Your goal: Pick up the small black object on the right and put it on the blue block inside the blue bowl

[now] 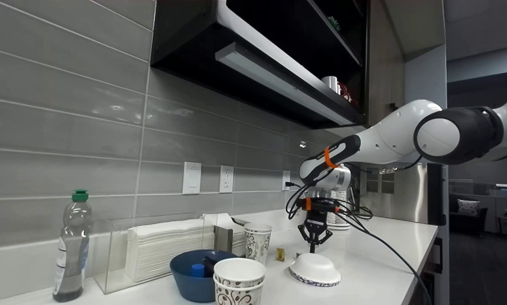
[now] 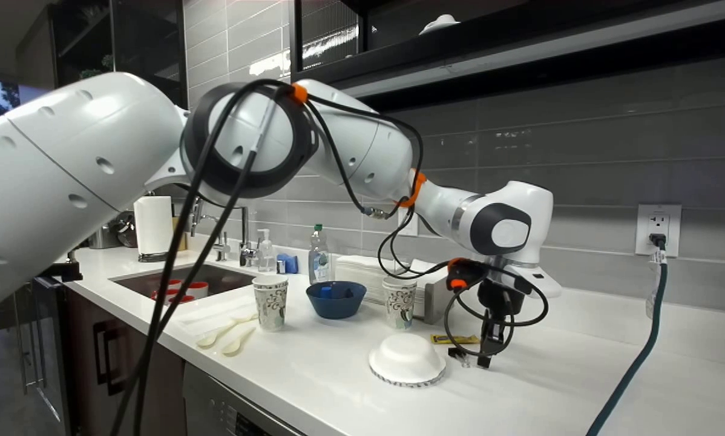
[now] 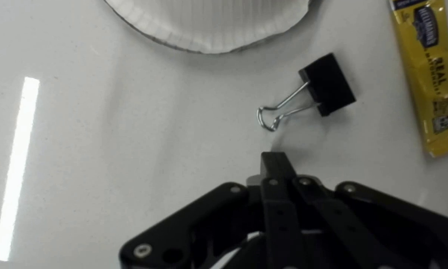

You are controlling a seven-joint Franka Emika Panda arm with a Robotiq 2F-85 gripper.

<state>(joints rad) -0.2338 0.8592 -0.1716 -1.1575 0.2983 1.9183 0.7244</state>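
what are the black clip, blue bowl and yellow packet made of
Clip: probably painted steel, fairly matte black, with a bare wire handle that gleams silvery.
Bowl: smooth, evenly blue, low sheen; plastic or ceramic, I can't tell.
Packet: likely plastic or foil film, with a soft sheen on its printed face.

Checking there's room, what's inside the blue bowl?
In the blue bowl are a blue block and an unclear dark item. The bowl's near wall hides the bottom; paper cups cover part in an exterior view. Anything lower can't be seen.
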